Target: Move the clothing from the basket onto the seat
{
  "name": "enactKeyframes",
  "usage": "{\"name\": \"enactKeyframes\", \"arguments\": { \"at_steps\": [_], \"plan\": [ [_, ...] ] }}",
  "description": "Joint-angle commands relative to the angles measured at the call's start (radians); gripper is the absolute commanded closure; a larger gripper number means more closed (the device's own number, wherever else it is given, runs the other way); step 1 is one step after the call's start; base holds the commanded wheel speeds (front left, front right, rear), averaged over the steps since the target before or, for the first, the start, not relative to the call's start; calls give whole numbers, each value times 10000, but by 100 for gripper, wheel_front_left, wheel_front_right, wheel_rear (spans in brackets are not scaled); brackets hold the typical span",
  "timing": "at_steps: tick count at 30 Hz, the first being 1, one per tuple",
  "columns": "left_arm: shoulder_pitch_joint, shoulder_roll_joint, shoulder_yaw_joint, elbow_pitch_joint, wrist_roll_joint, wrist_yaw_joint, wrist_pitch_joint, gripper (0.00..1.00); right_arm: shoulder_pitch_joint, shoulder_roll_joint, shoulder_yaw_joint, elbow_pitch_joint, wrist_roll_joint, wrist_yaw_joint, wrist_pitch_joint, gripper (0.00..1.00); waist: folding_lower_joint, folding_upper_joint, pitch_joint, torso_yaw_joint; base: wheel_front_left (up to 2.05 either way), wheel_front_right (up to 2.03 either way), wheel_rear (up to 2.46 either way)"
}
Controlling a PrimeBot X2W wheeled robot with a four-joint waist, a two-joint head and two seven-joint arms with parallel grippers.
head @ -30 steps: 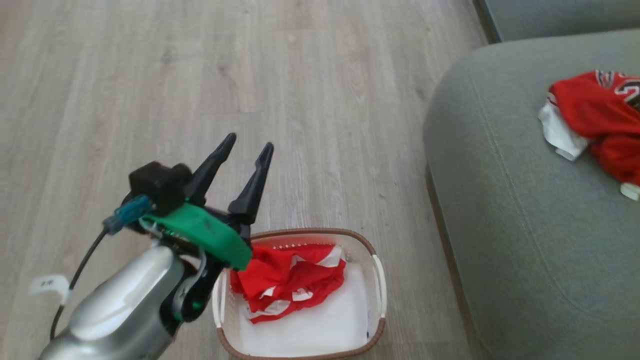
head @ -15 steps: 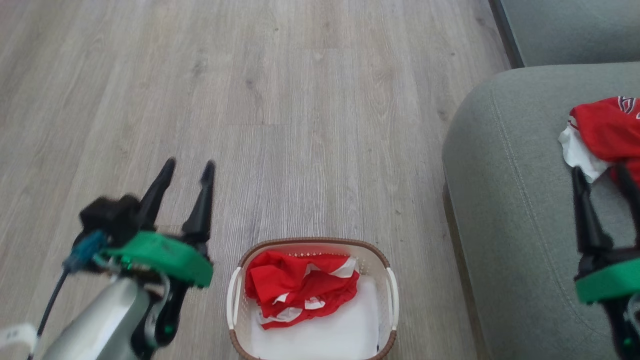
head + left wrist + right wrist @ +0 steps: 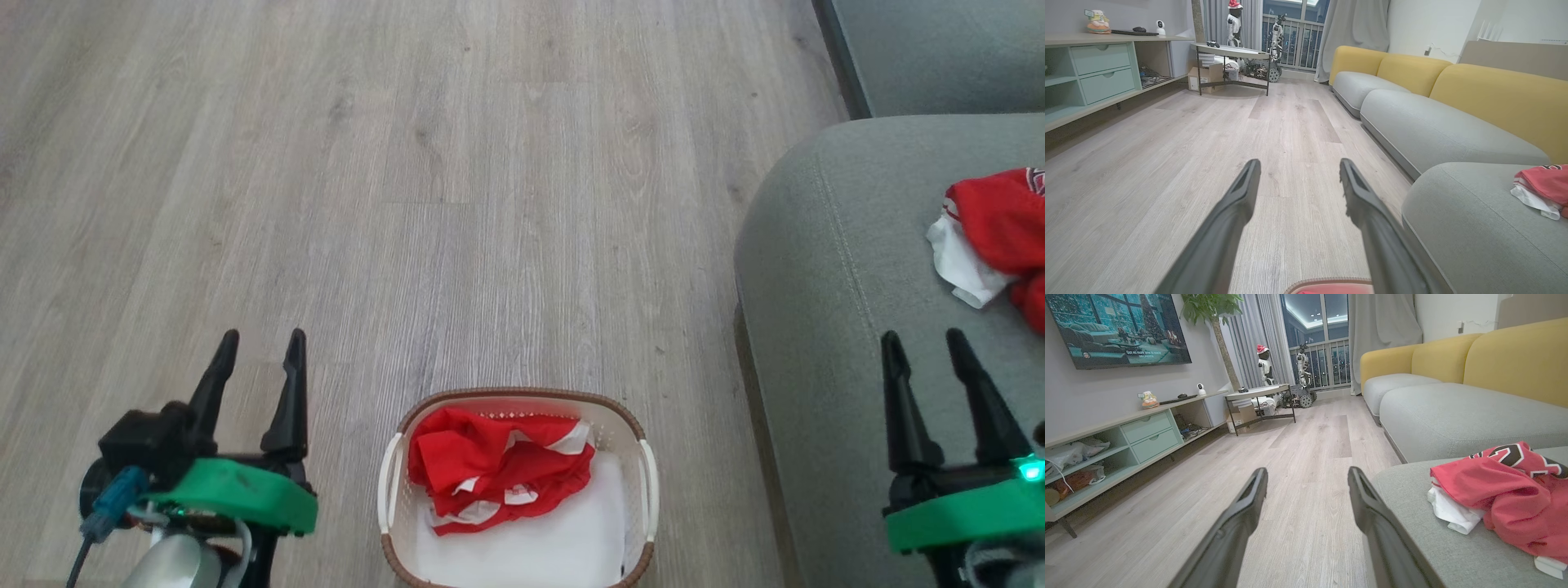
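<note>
In the head view a crumpled red-and-white garment [image 3: 498, 469] lies in the oval laundry basket [image 3: 457, 401] at 6 o'clock, on a white liner sheet [image 3: 531, 549]. A red jersey [image 3: 998, 219] already rests on the sofa seat cushion [image 3: 816, 327] at 3 o'clock. The left gripper [image 3: 263, 336] at 8 o'clock and the right gripper [image 3: 922, 336] at 4 o'clock both hang empty, fingers spread apart. The task looks half done and between picks. Next, one gripper needs to drop into the basket and pinch the bunched fabric, not the liner.
</note>
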Motion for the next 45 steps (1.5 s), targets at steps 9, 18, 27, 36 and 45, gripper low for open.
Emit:
{"name": "enactKeyframes", "arguments": {
  "at_steps": [9, 18, 27, 36, 45],
  "plan": [
    [-131, -663, 1345, 106, 903, -761, -123, 0, -154, -158, 525, 92, 129, -2, -405, 0, 1, -1, 88, -61, 0, 0, 0],
    [-61, -1190, 1945, 322, 1501, -1327, -124, 0, -260, -257, 566, 184, 151, -2, -428, 0, 1, -1, 72, -143, 0, 0, 0],
    [-50, -1522, 2313, 470, 1897, -1716, -124, 0, -329, -270, 610, 199, 198, -2, -437, 0, 1, -1, 116, -133, 0, 0, 0],
    [-36, -1764, 2583, 581, 2157, -1992, -124, 0, -437, -275, 675, 266, 226, -2, -436, 0, 1, -1, 173, -194, 0, 0, 0],
    [-460, -1916, 2584, 811, 2308, -2302, -124, 0, -874, -287, 735, 168, 233, -2, -448, 0, 1, -1, 829, -383, 0, 0, 0]
  ]
}}
